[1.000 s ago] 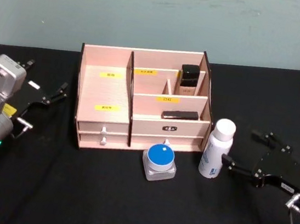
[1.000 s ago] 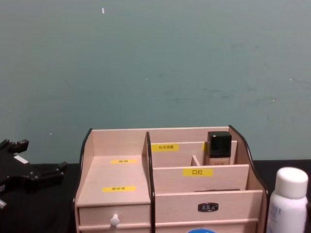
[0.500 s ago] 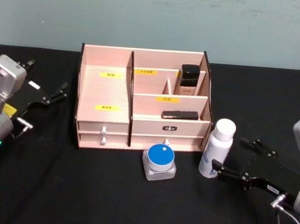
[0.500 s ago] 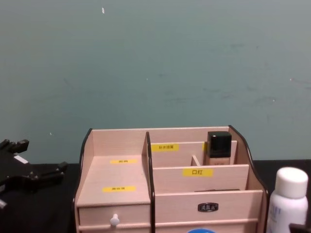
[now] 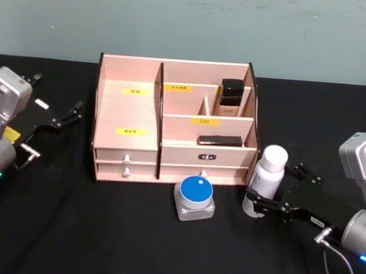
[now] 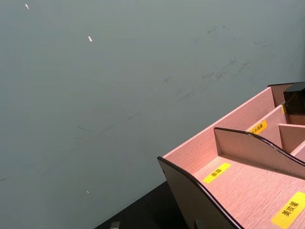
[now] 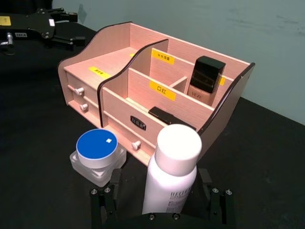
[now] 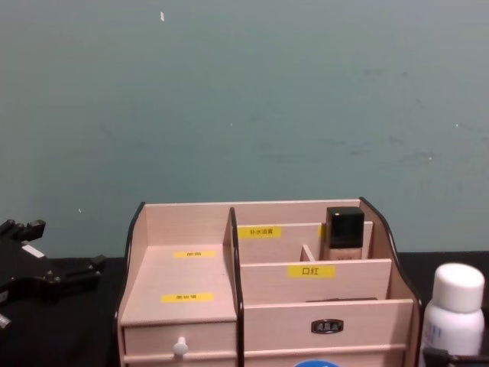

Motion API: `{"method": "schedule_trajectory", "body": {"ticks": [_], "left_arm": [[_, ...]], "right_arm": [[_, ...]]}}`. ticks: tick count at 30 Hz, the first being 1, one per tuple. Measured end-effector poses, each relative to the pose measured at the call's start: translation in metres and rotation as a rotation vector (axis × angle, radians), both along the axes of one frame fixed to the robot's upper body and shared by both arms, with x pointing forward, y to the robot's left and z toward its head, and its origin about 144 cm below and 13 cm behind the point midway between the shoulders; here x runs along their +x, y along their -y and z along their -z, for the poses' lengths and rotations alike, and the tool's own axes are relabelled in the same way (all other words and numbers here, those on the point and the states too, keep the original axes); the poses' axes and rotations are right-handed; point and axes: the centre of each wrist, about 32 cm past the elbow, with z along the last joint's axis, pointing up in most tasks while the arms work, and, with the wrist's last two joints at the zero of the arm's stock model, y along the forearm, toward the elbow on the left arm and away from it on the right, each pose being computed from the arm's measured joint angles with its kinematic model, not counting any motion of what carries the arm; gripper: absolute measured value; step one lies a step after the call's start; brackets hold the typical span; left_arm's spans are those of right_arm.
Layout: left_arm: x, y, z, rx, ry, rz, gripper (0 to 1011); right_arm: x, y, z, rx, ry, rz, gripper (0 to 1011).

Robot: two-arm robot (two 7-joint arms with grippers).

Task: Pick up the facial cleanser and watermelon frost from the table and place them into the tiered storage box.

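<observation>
The facial cleanser [image 5: 263,181], a tall white bottle with a white cap, stands upright on the black table just right of the tiered storage box [image 5: 127,113]. My right gripper [image 5: 268,183] is open, with one finger on each side of the bottle's lower body; the right wrist view shows the bottle [image 7: 174,171] with gaps to both fingers [image 7: 107,202]. The watermelon frost [image 5: 195,194], a squat clear jar with a blue lid, sits in front of the box's drawers and left of the bottle. My left gripper [image 5: 59,104] rests open at the far left, apart from the box.
A beige bottle with a black cap [image 5: 230,97] stands in the box's back right compartment. A flat dark item [image 5: 219,140] lies in the tier below it. The box's wide left compartment [image 7: 102,67] holds nothing. A teal wall rises behind the table.
My right gripper has slid left along the table until its fingers straddle the white bottle. The bottle, jar, box and left arm have not moved.
</observation>
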Motion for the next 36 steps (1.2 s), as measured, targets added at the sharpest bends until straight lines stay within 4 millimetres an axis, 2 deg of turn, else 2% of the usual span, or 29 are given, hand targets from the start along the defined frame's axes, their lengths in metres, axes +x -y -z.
{"method": "schedule_trajectory", "body": {"ticks": [14,27,32,34,35,36], "left_arm": [[0.000,0.000,0.000,0.000,0.000,0.000,1010],[0.000,0.000,0.000,0.000,0.000,0.000,1010],[0.000,0.000,0.000,0.000,0.000,0.000,1009],[0.000,0.000,0.000,0.000,0.000,0.000,1010],[0.000,0.000,0.000,0.000,0.000,0.000,1010],[0.000,0.000,0.000,0.000,0.000,0.000,1010]], "right_arm": [[0.014,-0.007,0.007,0.011,0.016,-0.013,1002],[0.013,-0.006,0.007,0.009,0.016,-0.012,1002],[0.013,-0.006,0.007,0.009,0.016,-0.011,904],[0.013,-0.006,0.007,0.010,0.016,-0.011,836],[0.013,-0.006,0.007,0.010,0.016,-0.010,836],[0.013,-0.006,0.007,0.010,0.016,-0.010,787]]}}
